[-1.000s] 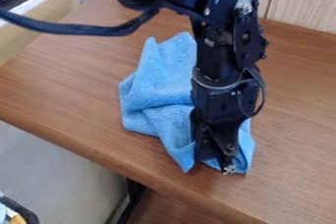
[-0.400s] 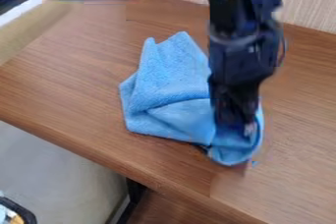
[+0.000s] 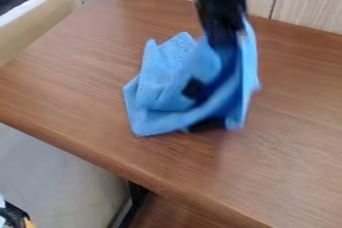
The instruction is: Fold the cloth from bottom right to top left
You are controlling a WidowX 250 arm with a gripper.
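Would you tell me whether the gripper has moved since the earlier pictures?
Yes, the gripper has moved up the view, away from the table's near edge and toward the wall.

The cloth (image 3: 159,67) is placed on the counter (image 3: 73,92), which is backed by a wall (image 3: 307,4) and flanked at left by a panel (image 3: 43,22).
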